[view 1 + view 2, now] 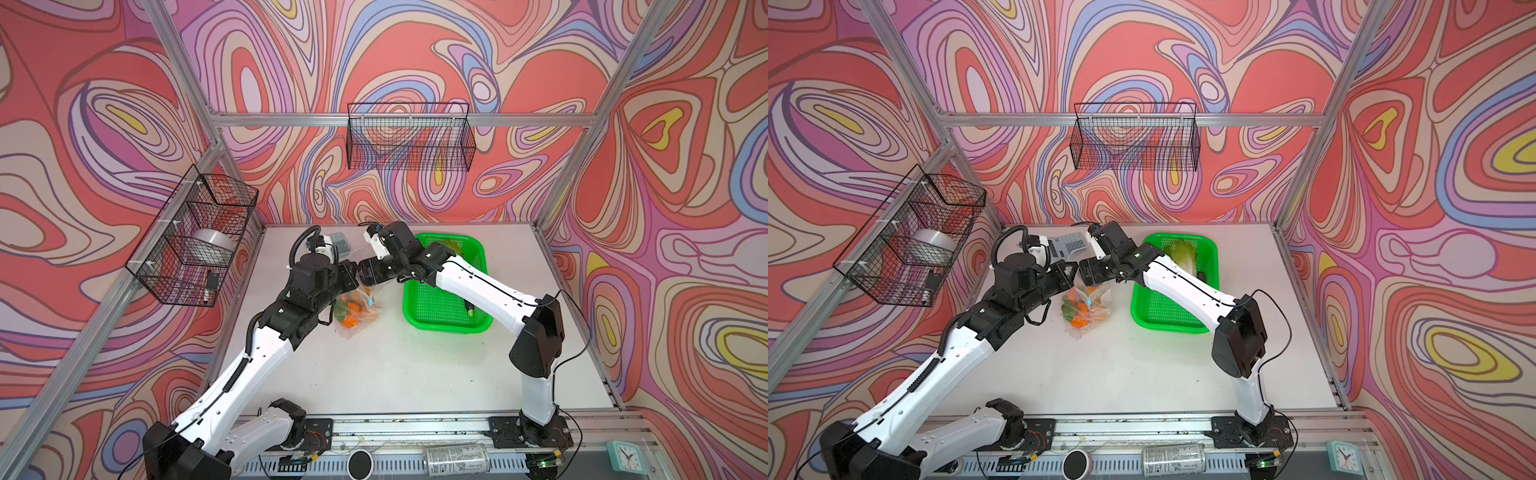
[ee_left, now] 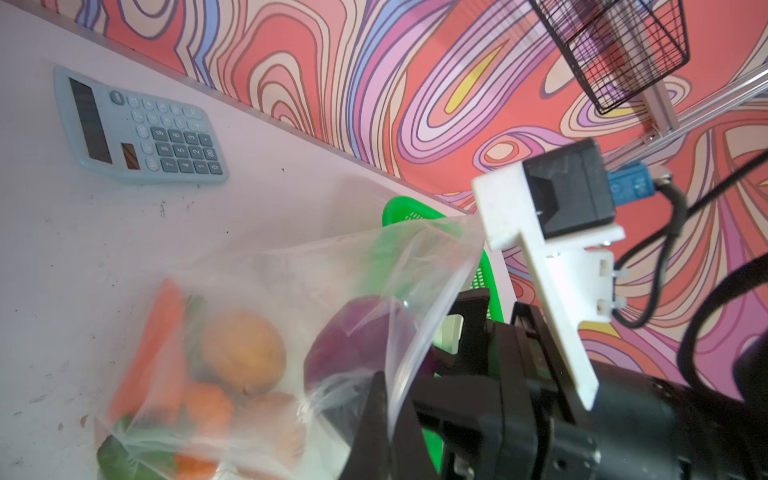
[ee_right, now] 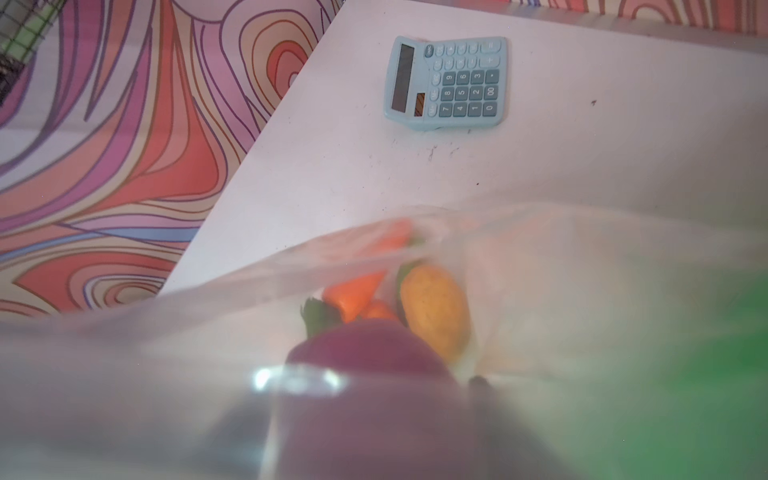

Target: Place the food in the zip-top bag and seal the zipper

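At the far middle of the table [image 1: 395,365], just left of the green basket [image 1: 446,328], the zip-top bag [image 1: 357,309] stood with its mouth lifted and its lower part resting on the tabletop. Inside lay a carrot [image 2: 153,345], a potato [image 2: 243,353] and a small pumpkin [image 2: 208,407]. The purple onion [image 2: 353,345] sat just inside the mouth.

The left gripper [image 2: 386,419] pinched the bag's rim, its jaws pressed together on the film. The right gripper [image 1: 368,272] faced it at the mouth, with the onion directly ahead. Film blurred its wrist view, so I could not tell whether its jaws were spread or around the onion.

The step looked like dropping the onion in. Doing it well meant holding the rim high and taut, letting go only below it, then backing out without dragging the film. A napa cabbage [image 1: 1183,251] and a dark eggplant [image 1: 471,309] lay in the basket.
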### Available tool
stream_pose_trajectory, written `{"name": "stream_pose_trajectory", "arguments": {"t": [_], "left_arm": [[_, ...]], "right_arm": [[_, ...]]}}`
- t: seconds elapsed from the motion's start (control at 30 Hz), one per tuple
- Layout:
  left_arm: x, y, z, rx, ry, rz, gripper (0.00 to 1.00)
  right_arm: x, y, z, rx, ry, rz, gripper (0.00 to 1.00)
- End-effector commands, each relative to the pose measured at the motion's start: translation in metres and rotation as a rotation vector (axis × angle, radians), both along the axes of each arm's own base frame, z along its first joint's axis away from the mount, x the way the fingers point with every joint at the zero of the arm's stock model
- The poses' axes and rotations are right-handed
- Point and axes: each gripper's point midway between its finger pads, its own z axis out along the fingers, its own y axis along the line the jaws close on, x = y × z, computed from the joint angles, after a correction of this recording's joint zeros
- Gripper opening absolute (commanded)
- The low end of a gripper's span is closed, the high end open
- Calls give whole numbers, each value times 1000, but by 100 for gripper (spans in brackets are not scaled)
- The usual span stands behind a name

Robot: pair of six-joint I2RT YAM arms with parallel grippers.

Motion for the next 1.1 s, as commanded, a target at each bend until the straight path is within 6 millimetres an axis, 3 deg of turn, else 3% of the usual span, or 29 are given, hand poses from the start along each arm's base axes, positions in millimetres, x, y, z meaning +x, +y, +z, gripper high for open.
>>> {"name": "stream_pose_trajectory", "arguments": {"t": [0.0,0.2,0.4,0.53,0.67,0.73,0.83,1.07], "left_arm": [[-2,3,9,-13,-20,12,0],[-1,3,10,-11,-21,12,0],[-4,8,9,-2,-21,26,0],[-4,8,7,4,-20,26,0],[-2,7,7,7,-23,21,0],[-2,5,8,7,-28,16,0],[-1,5,9,11,-30,15,0],[-1,7,8,19,-26,25,0]], "right_arm": [[1,-5,17,3,-42,-21,82],[0,-9,30,29,-60,-36,91],[1,-22,64,71,-134,-79,93],[2,-48,103,159,-206,-140,93],[11,-88,118,187,-242,-231,93],[18,-111,113,162,-238,-287,93],[28,-152,91,91,-213,-384,93],[36,-241,2,-226,-132,-539,89]]}}
